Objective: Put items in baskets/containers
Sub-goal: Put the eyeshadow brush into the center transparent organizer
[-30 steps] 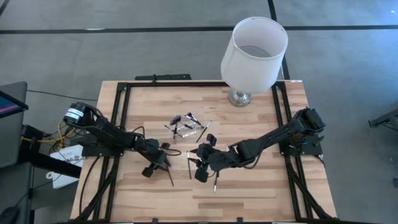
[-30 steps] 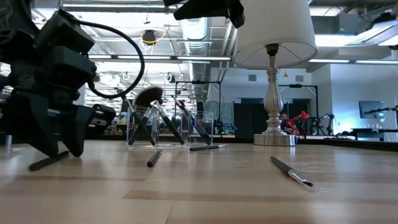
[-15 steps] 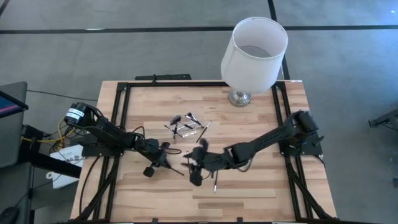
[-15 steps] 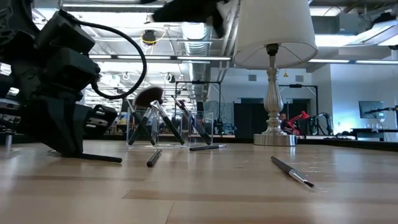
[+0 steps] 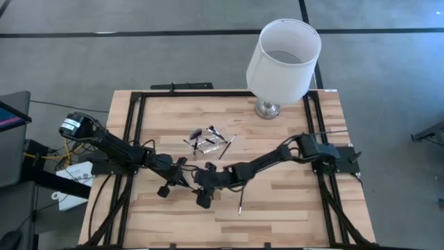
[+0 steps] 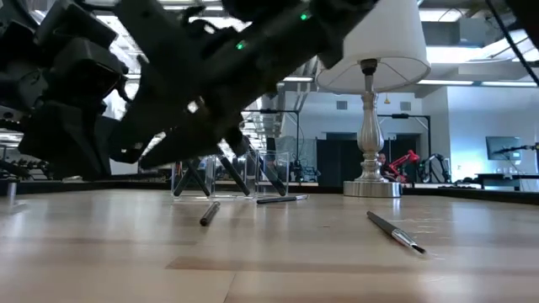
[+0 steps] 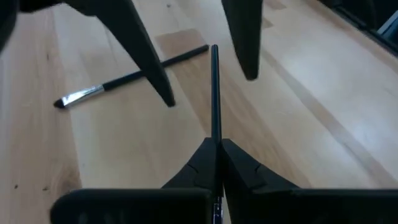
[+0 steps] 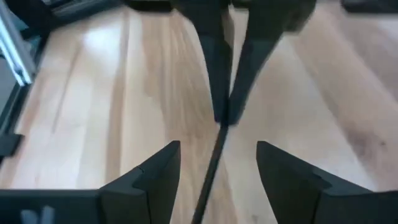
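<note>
Left pincer [image 7: 216, 144]: clamped tight on a thin dark makeup brush [image 7: 214, 93], whose handle sticks straight out past the fingertips. It sits on the near-left side of the clear cup [image 5: 206, 143].
Left arm: stretched low over the desk [image 5: 291, 208] from its left edge, reaching toward the middle.
Held brush: its free end reaches in between the right pincer's two fingers [image 7: 144, 59], neither of which is seen touching it.
Right pincer [image 8: 214, 155]: fingers spread wide, with nothing gripped; the brush handle runs down the gap between them. It faces the left pincer tip to tip, just in front of the cup.
Right arm: extended long and low from the desk's right edge toward the middle.
Clear cup: stands behind both pincers, with several brushes leaning in it.
Loose brushes: one [image 5: 227, 146] lies just right of the cup, another [image 5: 241, 201] lies farther front and right of it.
</note>
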